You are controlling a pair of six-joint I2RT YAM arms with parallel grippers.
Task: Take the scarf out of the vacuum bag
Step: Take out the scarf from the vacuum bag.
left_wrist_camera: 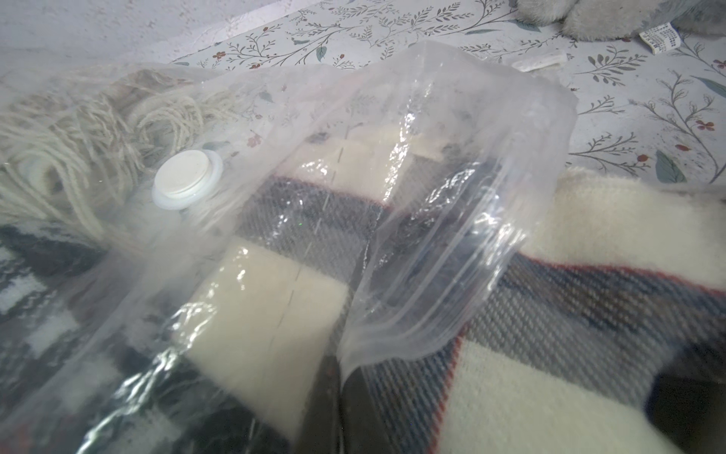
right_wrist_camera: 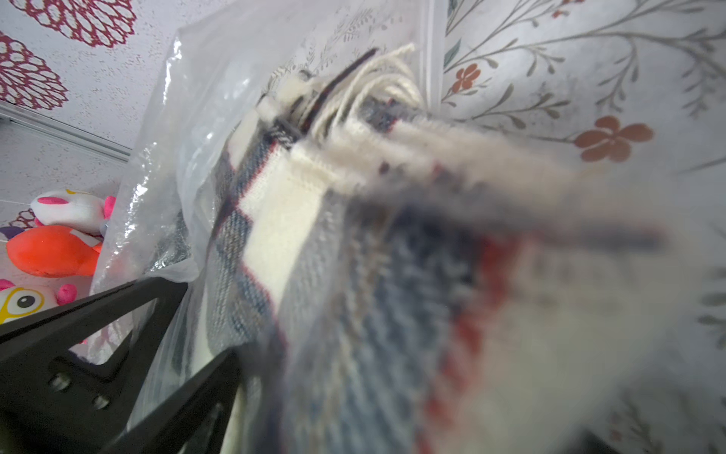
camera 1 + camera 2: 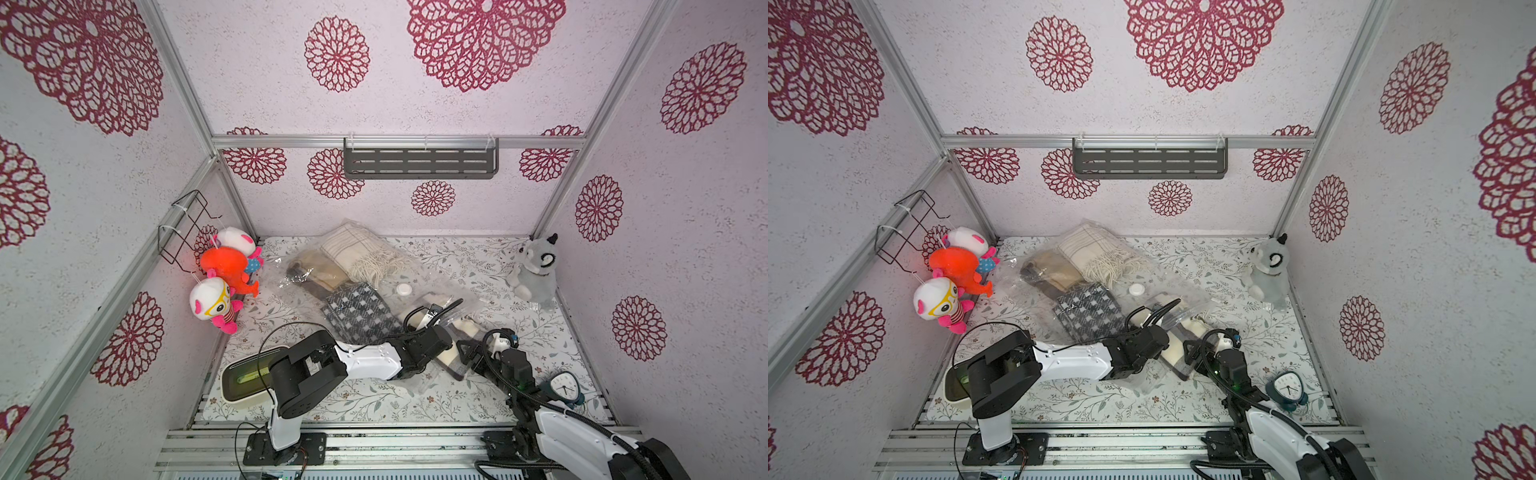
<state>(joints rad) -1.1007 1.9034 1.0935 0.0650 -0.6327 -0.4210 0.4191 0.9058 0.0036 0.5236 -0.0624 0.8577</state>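
The left pincer (image 1: 334,377) is pressed together on the clear plastic lip of the vacuum bag (image 3: 422,272), at the bag's open mouth. The pinched flap rises from its dark fingertips. Beyond those tips and off to one side sits the bag's round white valve cap (image 1: 184,179).

The right pincer (image 3: 467,357) stands just beside the left one, with its jaws spread wide around the plaid scarf (image 3: 446,358). In the right wrist view only one black finger (image 2: 39,365) shows, with bag plastic beside it. The scarf fills the space next to it, blurred and close to the lens.

The left arm (image 3: 365,361) is bent sharply at the elbow. Its white forearm runs low over the near part of the bag toward the right pincer. The right arm (image 3: 569,432) reaches low and stretched toward the left pincer.

The scarf is folded, with cream blocks, grey-blue weave, thin red lines and a cream fringe. It lies between the two pincers on the flowered table (image 3: 490,257). Part of it is under the lifted plastic and part is bare outside the mouth.

Farther beyond both pincers, a cream fringed scarf (image 3: 357,253) and a black-and-white scarf (image 3: 357,313) lie inside the crinkled bag.
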